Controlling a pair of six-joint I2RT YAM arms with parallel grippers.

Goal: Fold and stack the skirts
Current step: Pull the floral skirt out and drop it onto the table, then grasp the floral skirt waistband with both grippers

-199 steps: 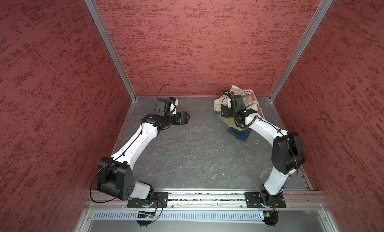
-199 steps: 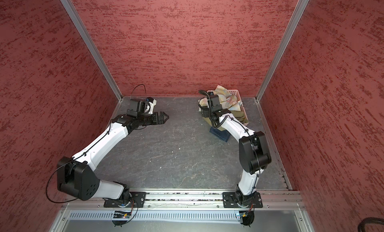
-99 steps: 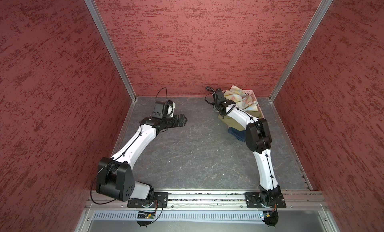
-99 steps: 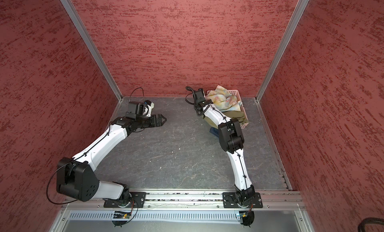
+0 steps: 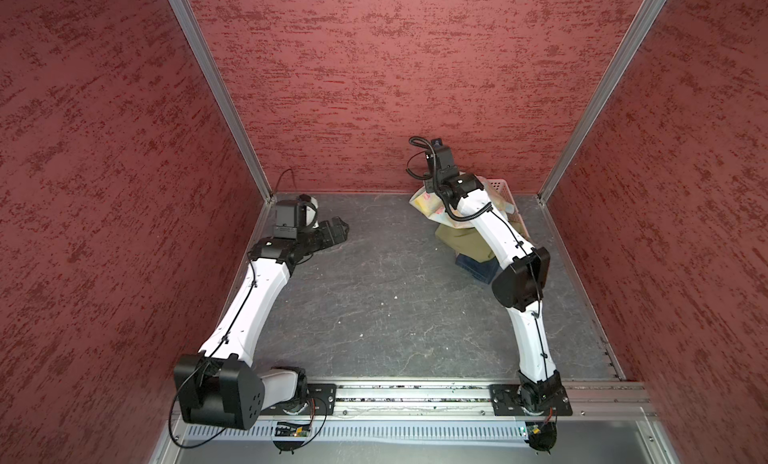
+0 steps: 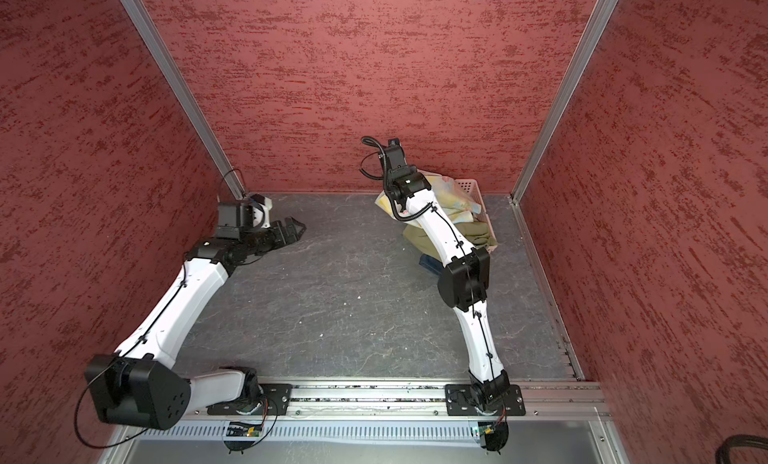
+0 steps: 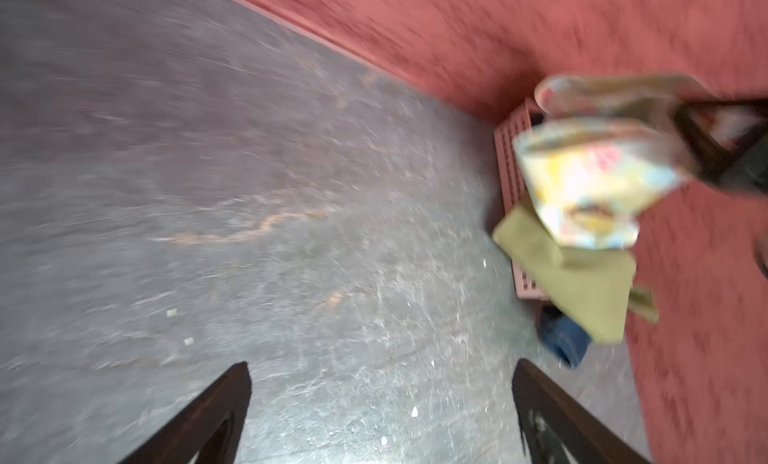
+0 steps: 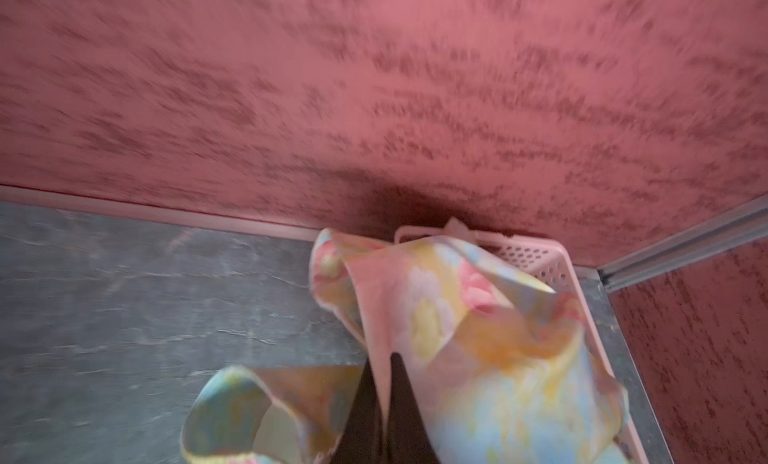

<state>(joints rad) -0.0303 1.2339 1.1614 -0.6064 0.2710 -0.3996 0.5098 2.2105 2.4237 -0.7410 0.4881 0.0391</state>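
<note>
One sec on, right hand [image 8: 390, 366] now clamps floral skirt [image 8: 478, 337], hoisting it from basket [image 8: 552, 270]; left hand [image 7: 382, 362] spread wide.

The right tool [image 8: 384, 370], wide a second ago, now pinches the floral skirt [image 8: 490, 341] and holds it raised over the pink basket [image 8: 552, 270].

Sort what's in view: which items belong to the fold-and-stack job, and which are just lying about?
Job:
- floral skirt, pinched in the shut right pincer
- olive-green skirt
- denim skirt, partly covered by the olive one

Lying about:
- pink basket
- pale specks on the table
- left pincer, open, holding nothing
</note>
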